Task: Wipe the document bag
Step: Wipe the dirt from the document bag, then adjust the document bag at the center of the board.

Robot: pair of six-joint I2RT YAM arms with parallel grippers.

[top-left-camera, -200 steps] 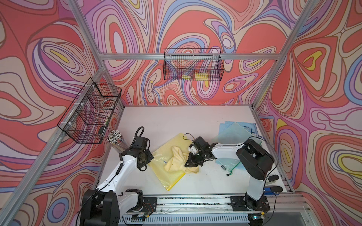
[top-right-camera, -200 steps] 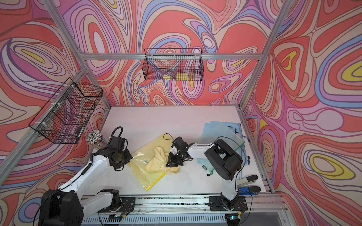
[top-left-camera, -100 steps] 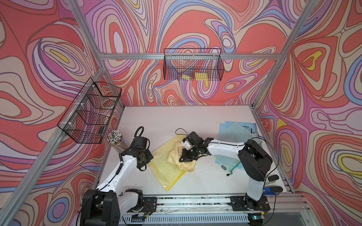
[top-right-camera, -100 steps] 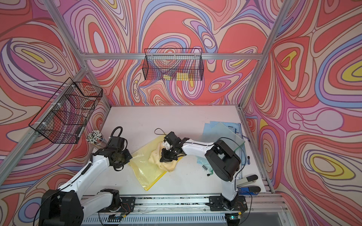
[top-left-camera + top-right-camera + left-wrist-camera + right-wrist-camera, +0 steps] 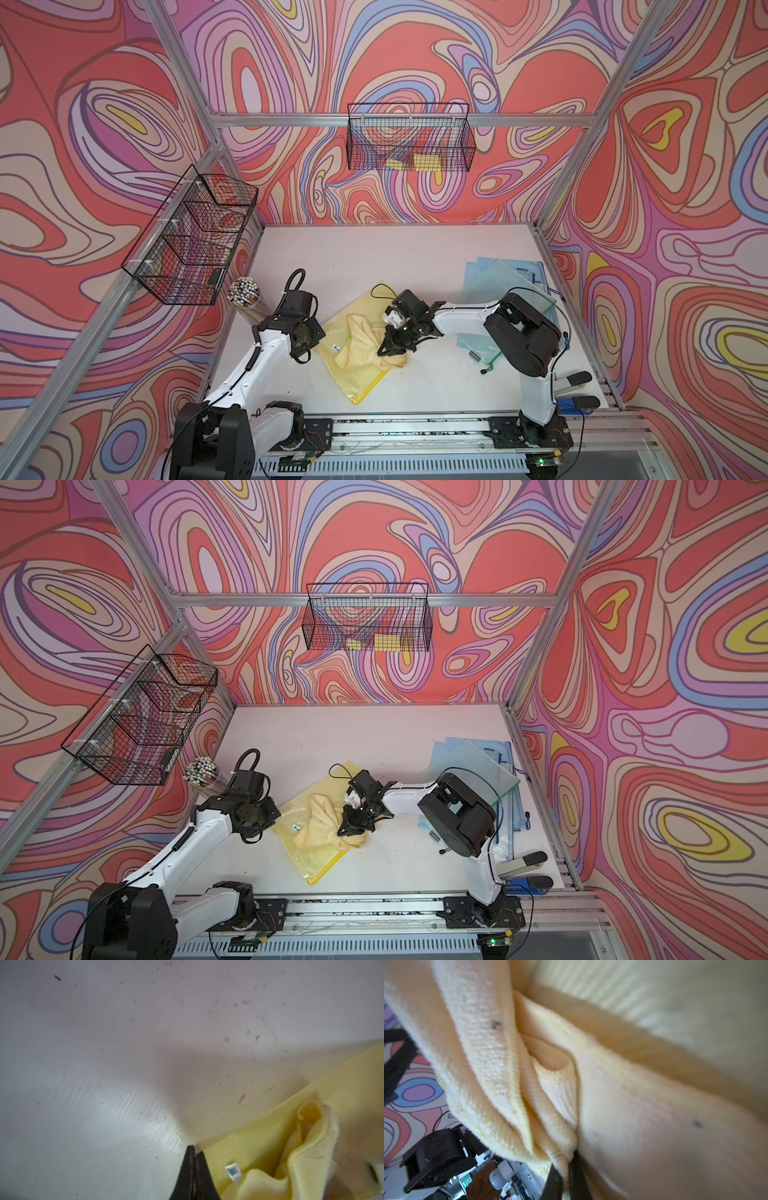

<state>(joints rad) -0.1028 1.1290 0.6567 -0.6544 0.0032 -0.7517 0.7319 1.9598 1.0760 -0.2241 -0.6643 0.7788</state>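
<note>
Centrally on the white table (image 5: 374, 257), nearer its front edge: a yellow mesh document bag (image 5: 365, 384) (image 5: 318, 864), flat and turned cornerwise, plain in both top views. Carries a crumpled pale yellow cloth (image 5: 359, 338) (image 5: 318, 818) across its middle.

Right hand (image 5: 388, 353) (image 5: 565, 1174): reaches in from the right edge, tilted down onto the cloth. Fingers together, clamped on a bunched fold of the cloth. Fills the right wrist view with soft ribbed folds.

Left hand (image 5: 193, 1157): fingers pressed together, tips right at the bag's corner nearest the left edge. Cannot tell whether pinching that corner or only pressing on it.

Elsewhere: a stack of blue and green folders (image 5: 505, 278) by the right edge, partly under the right arm; a clear cup of white-tipped sticks (image 5: 244, 291) by the left edge; a black wire basket (image 5: 409, 141) on the back wall, another on the left wall.
</note>
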